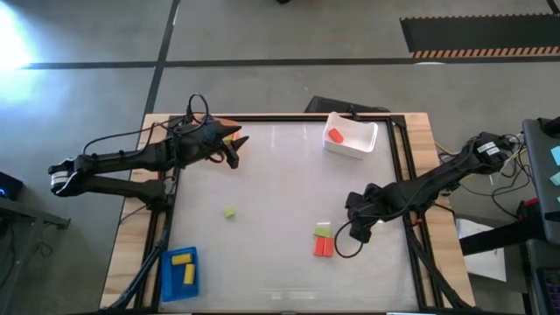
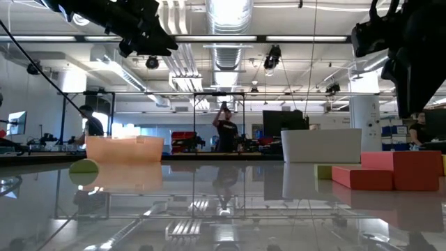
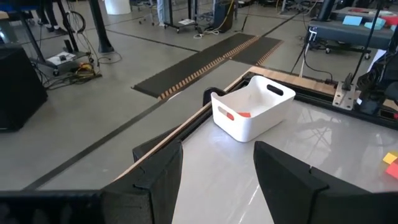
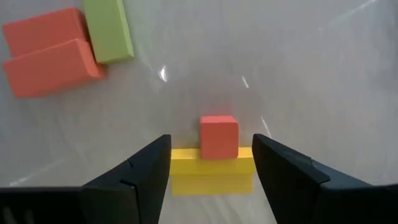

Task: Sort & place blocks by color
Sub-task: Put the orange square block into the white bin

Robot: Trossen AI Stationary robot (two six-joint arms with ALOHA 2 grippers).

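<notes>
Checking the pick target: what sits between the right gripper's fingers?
In the right wrist view, a small red block on a yellow block lies between the open right gripper's fingers.

The high view looks straight down on the whole table [image 1: 280, 188], both arms coming in from the frame's sides. The low view sits at tabletop level, facing level across the surface into the room. The left wrist view looks forward across the table's far corner to the white tray [image 3: 252, 112], which the high view shows at upper right. The right wrist view looks down close on the red blocks [image 4: 50, 53], shared with the high view's lower centre.
</notes>
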